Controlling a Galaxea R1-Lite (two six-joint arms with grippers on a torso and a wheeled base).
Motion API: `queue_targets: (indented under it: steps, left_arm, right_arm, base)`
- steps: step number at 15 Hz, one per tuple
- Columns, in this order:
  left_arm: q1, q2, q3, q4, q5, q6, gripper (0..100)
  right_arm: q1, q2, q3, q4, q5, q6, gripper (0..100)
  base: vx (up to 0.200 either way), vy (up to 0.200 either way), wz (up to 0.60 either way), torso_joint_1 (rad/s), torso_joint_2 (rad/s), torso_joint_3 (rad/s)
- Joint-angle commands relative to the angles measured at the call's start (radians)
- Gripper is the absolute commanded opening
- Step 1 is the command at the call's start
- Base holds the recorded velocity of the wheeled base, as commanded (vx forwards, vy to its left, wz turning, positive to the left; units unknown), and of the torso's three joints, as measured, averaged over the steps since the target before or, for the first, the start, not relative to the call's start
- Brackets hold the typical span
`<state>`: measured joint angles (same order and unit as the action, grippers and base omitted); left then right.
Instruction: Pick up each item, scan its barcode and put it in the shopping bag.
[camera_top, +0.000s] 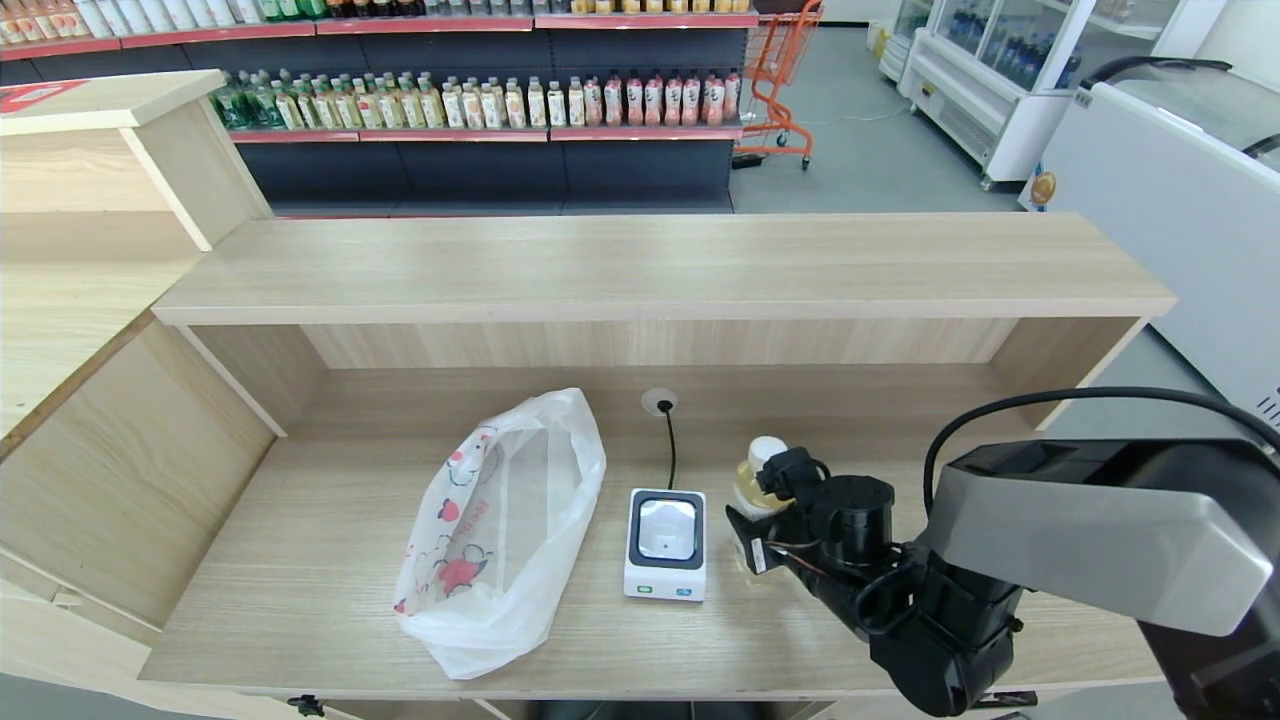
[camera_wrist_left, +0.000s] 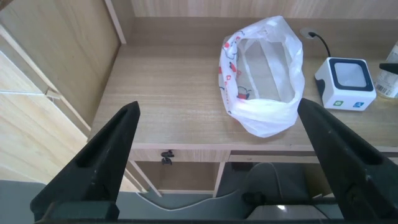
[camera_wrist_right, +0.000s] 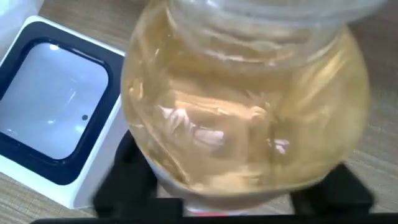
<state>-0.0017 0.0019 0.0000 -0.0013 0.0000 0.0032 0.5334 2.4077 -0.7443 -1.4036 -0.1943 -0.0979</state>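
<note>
A bottle (camera_top: 757, 478) of yellowish drink with a white cap stands upright on the wooden counter (camera_top: 300, 590), just right of the white barcode scanner (camera_top: 665, 540). My right gripper (camera_top: 765, 508) is shut on the bottle, a finger on each side of it. Seen from the right wrist, the bottle (camera_wrist_right: 249, 106) is very close, with the scanner (camera_wrist_right: 56, 118) beside it. An open white plastic shopping bag (camera_top: 500, 530) with red cartoon prints lies left of the scanner. My left gripper (camera_wrist_left: 219, 107) hangs open in front of the counter, short of the bag (camera_wrist_left: 264, 68).
A black cable (camera_top: 670, 440) runs from the scanner to a grommet at the counter's back. A raised shelf (camera_top: 660, 265) overhangs the back, and a wooden side wall (camera_top: 130, 480) closes the left. A keyed drawer (camera_wrist_left: 166, 157) sits below the front edge.
</note>
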Motion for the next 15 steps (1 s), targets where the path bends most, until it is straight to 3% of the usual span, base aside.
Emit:
queue_targets:
  steps: [1,8,10,12,15]
  left_arm:
    - [0.0,0.001,0.0,0.0,0.0,0.0,100]
    - [0.0,0.0,0.0,0.0,0.0,0.0,100]
    - [0.0,0.001,0.0,0.0,0.0,0.0,100]
    - [0.0,0.0,0.0,0.0,0.0,0.0,100]
    - [0.0,0.001,0.0,0.0,0.0,0.0,100]
  right_arm:
    - [0.0,-0.004,0.006,0.0,-0.001,-0.002,0]
    - [-0.01,-0.038,0.074,0.002,0.006,0.009,0]
    - [-0.023,-0.091,0.077,0.011,0.042,0.066,0]
    - [-0.079,-0.228,0.062,0.127,0.131,0.109,0]
    - [-0.219,-0.438,0.037,0.345,0.407,0.184,0]
  base:
    - [0.0,0.0,0.0,0.0,0.0,0.0]
    - [0.0,0.0,0.0,0.0,0.0,0.0]
    - [0.0,0.0,0.0,0.0,0.0,0.0]
    - [0.0,0.0,0.0,0.0,0.0,0.0]
    - [0.0,0.0,0.0,0.0,0.0,0.0]
